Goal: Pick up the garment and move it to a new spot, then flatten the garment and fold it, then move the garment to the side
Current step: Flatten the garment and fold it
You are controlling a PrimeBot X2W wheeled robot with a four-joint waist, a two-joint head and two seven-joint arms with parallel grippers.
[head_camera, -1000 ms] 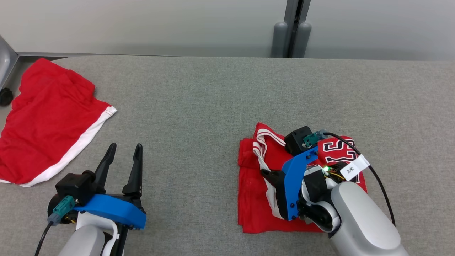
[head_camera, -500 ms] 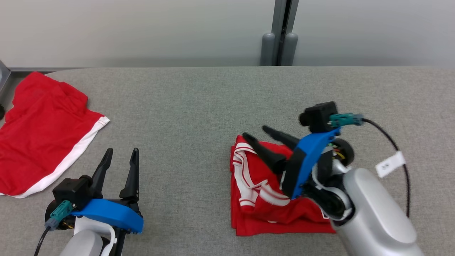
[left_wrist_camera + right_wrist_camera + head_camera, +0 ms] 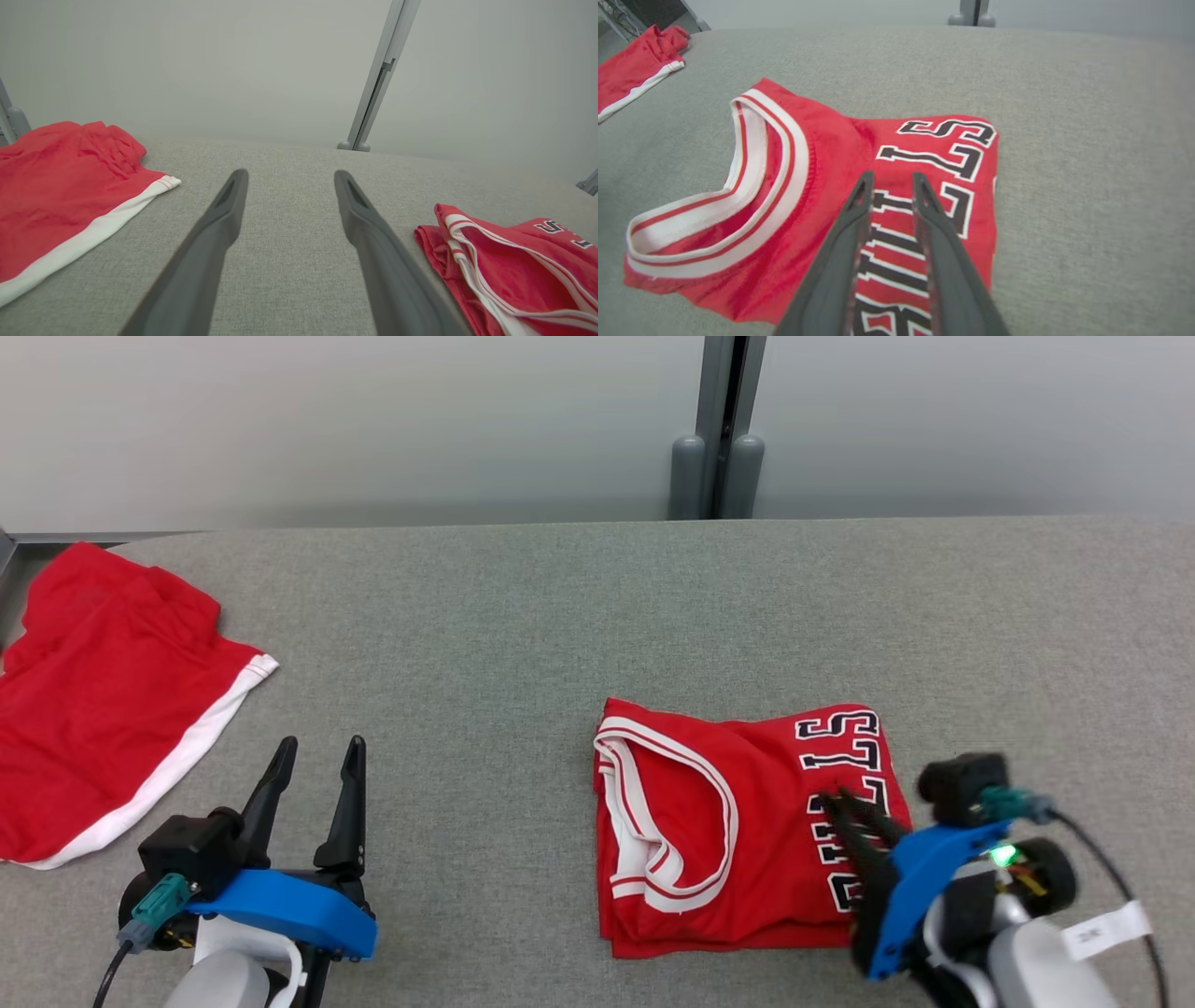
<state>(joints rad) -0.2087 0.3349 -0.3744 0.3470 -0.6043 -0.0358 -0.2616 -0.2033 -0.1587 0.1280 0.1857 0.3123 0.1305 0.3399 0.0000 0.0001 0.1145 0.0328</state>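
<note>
Jersey [image 3: 709, 821] folded, blk "LLS" lettering beneath R fingers [image 3: 838, 263].

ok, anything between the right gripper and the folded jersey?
Nothing visible. The right gripper hangs directly over the lettering on the jersey, jaws slightly apart. The red shorts lie far off at the left end of the table.

A grey woven-cloth table [image 3: 523, 616] spreads beneath my left pincer [image 3: 321, 744] and my right pincer [image 3: 836, 800], its far edge running straight across ahead of them. Beyond it stands a pale, plain wall [image 3: 327, 420], softly and evenly lit. Ahead, between the two pincers and nearer the right one, a dark upright post [image 3: 724, 392] splits the wall, with two rounded grey stubs [image 3: 714, 476] at its foot.
</note>
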